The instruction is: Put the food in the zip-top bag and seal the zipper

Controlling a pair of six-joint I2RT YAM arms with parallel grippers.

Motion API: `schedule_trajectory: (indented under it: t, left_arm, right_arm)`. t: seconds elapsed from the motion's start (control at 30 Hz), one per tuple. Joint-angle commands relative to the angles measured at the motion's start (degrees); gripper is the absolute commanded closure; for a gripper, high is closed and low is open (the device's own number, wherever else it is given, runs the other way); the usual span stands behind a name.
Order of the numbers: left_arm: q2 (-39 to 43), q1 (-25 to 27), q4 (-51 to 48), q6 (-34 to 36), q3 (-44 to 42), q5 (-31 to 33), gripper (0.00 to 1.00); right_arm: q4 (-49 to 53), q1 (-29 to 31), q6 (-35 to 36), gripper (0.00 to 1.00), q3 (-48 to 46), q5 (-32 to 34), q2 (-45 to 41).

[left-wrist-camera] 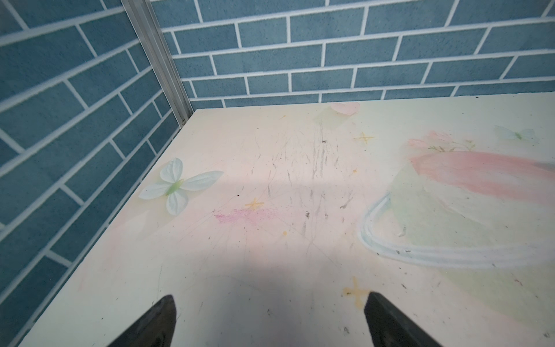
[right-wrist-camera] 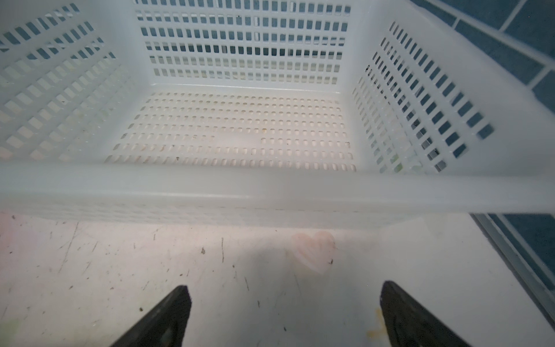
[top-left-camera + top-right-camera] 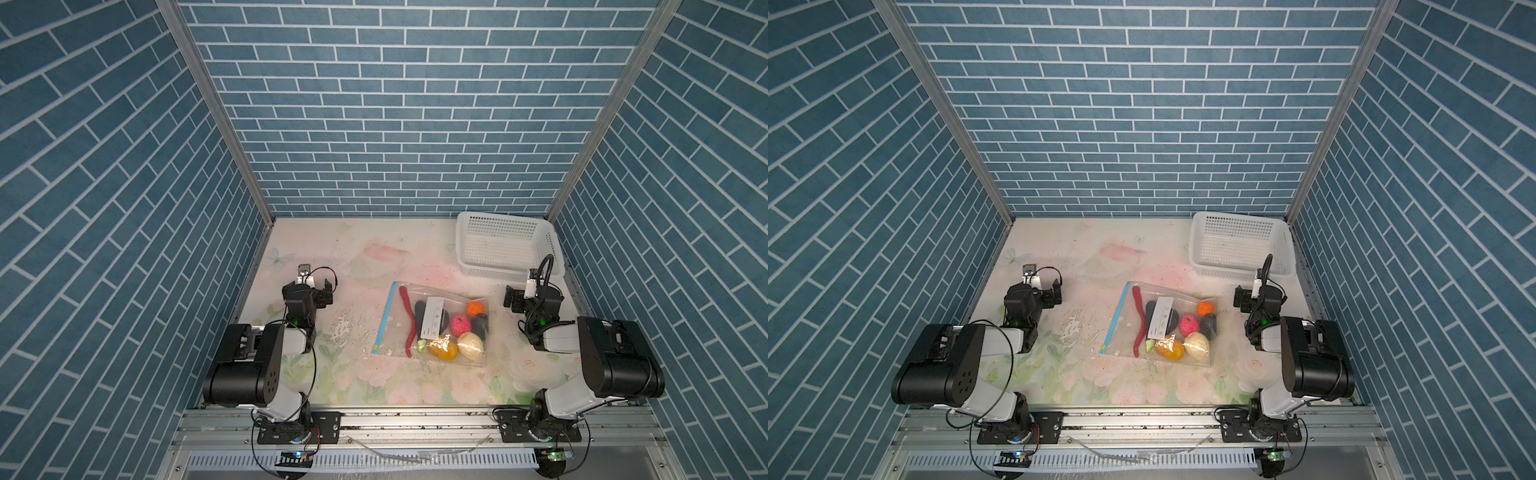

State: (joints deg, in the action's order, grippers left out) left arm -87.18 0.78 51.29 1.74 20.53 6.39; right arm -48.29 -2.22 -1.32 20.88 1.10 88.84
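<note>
Now, zip-top bag: flat on bench, lower centre of both top views, between left tool and right tool, nearer the right, touching neither.
bag heading: mouth toward frame left; long axis across frame, left to right.
zipper: along bag's left edge, running top to bottom, slanted slightly.
food: inside bag.
left tool: jaws wide, empty.
right tool: jaws wide, empty, facing basket.
</note>
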Motion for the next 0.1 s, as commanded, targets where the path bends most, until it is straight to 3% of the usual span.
schedule_trajectory:
  t: [0.0, 0.07]
  left_arm:
    - [-0.19, 0.18, 0.11, -0.24, 0.39, 0.5, 0.01]
    - [-0.14, 0.19, 0.26, -0.24, 0.32, 0.51, 0.01]
  right_arm:
    - [-0.27, -0.23, -0.94, 0.01, 2.23, -1.2, -0.29]
    - [-0.59, -0.23, -0.96, 0.01, 1.93, -1.06, -0.4]
